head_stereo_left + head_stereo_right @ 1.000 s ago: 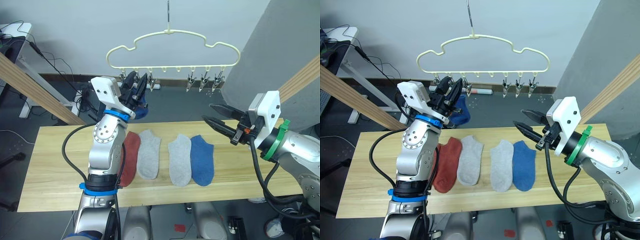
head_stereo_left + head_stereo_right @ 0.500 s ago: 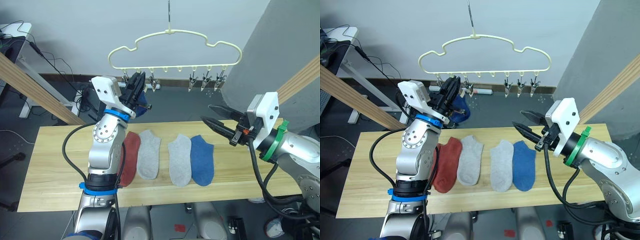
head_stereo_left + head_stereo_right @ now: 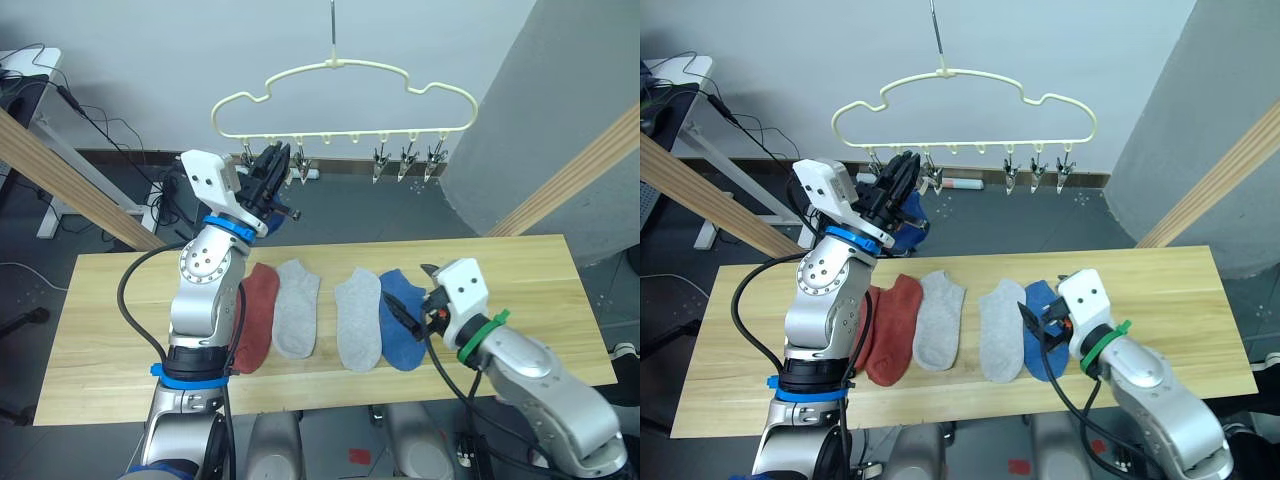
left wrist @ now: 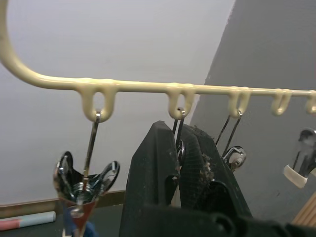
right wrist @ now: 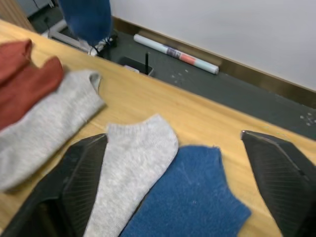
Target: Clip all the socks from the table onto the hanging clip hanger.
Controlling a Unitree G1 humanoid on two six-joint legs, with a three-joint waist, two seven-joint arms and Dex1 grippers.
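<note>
The cream clip hanger [image 3: 340,68] hangs above the far edge of the table [image 3: 100,320]. My left gripper [image 3: 272,165] is raised to its row of silver clips and is shut on the second clip [image 4: 179,146]. A blue sock [image 3: 908,225] hangs from the clip beside it. On the table lie two rust-red socks [image 3: 258,315], two light grey socks [image 3: 298,305] [image 3: 358,318] and a blue sock [image 3: 400,320]. My right gripper [image 5: 182,177] is low over that blue sock, open wide, with nothing between its fingers.
Slanted wooden poles stand at the left [image 3: 60,170] and right [image 3: 560,180] of the table. A white desk with cables [image 3: 30,70] is at the back left. A tube [image 5: 175,52] lies on the floor behind the table.
My right arm has dropped from chest height to just above the blue sock on the table, and its fingers have spread wider. The left gripper has closed on the clip.
</note>
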